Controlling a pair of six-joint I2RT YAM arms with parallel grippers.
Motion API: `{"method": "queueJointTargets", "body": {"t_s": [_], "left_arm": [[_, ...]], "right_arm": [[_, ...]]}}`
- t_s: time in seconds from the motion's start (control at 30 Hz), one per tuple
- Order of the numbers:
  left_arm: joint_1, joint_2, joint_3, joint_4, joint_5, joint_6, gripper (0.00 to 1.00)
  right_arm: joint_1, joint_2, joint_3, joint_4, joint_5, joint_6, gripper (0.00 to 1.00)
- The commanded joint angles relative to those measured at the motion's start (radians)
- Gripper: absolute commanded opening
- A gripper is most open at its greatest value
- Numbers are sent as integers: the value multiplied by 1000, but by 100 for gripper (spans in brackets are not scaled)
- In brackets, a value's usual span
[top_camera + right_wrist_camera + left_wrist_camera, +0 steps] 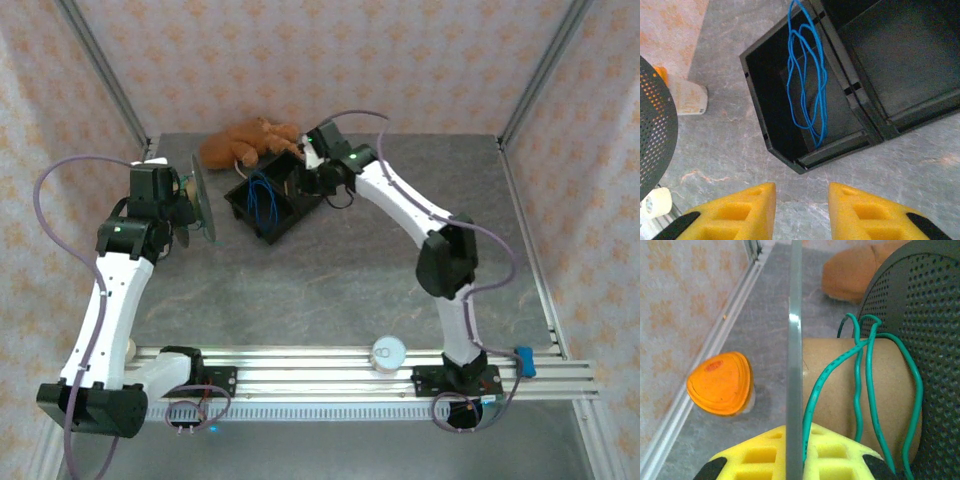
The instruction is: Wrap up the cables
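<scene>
My left gripper (795,442) is shut on the thin grey flange (795,340) of the spool (203,198), held up at the table's left. The green cable (867,385) lies in loose loops over the spool's cardboard core (837,390), and one strand runs down beside the flange between the yellow fingers. The dark perforated flange (925,315) stands to the right. The blue cable (807,75) lies coiled in one compartment of the black tray (770,145). My right gripper (801,195) hovers open over bare table just short of that tray, with nothing between its fingers.
An orange plush toy (248,142) lies behind the tray (240,205). A small white bottle with an orange cap (720,382) stands by the left wall. A tape roll (388,352) sits on the front rail. Open table lies to the right.
</scene>
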Motion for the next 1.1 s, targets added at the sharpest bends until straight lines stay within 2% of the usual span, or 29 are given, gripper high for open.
{"method": "queueJointTargets", "body": {"t_s": [0.0, 0.13, 0.5, 0.87, 1.03, 1.07], "left_arm": [[31, -30, -2, 54, 57, -43, 0], [55, -27, -16, 62, 80, -44, 0], [89, -24, -43, 87, 130, -44, 0], [101, -27, -43, 91, 146, -43, 0], [103, -31, -42, 92, 157, -45, 0], [105, -31, -40, 93, 158, -46, 0]], "right_arm": [[32, 106, 124, -99, 45, -62, 34], [47, 232, 255, -152, 81, -74, 34], [52, 418, 372, -102, 75, -36, 34], [57, 484, 416, -46, 56, 15, 29], [58, 503, 418, 3, 68, 45, 29], [60, 507, 419, 20, 71, 53, 32]]}}
